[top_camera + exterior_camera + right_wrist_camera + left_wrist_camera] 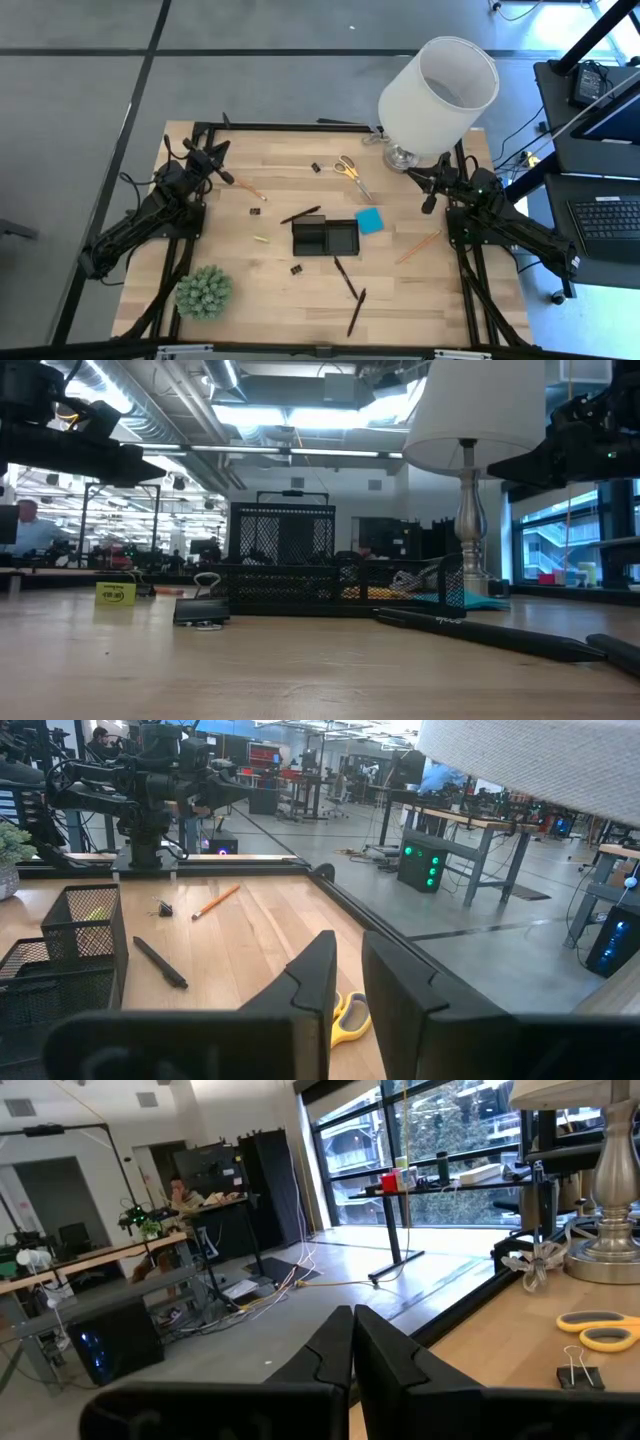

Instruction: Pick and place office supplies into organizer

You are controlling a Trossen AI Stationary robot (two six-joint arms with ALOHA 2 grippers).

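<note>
Work surface: pale wood-plank table (420, 300) framed by black rails.

Organizer (325, 239): low rectangular tray of black wire mesh, divided into compartments, sitting near the table's centre. In the low view its mesh walls (300, 575) stand upright, one section taller than the rest. Contents cannot be made out.

Supplies, by clock direction from the organizer:
- Blue square pad (370, 221), flat, just beside the tray at 2 o'clock.
- Yellow-handled scissors (350, 172) with metal blades, at 12 to 1 o'clock, near the lamp base.
- Black pen (300, 215), slim, at 11 o'clock, close against the tray's edge.
- Two further black pens (346, 277) and (356, 312) at 5 to 6 o'clock, lying obliquely.
- Orange pencil (418, 247) at 3 o'clock; a second orange pencil (248, 188) at 10 o'clock.
- Small black binder clips at 12 o'clock (315, 167), 10 o'clock (255, 211) and 7 o'clock (296, 269).

Other items: white drum-shaded lamp (440, 85) on a metal stem, at 1 o'clock; green spiky plant ball (204, 291) at 8 o'clock.

Left gripper (226, 177): raised over the table's far left, fingers pressed together, nothing between them.

Right gripper (430, 203): raised beside the lamp, dark angular fingers (315, 975) set a narrow slot apart, holding nothing visible.
</note>
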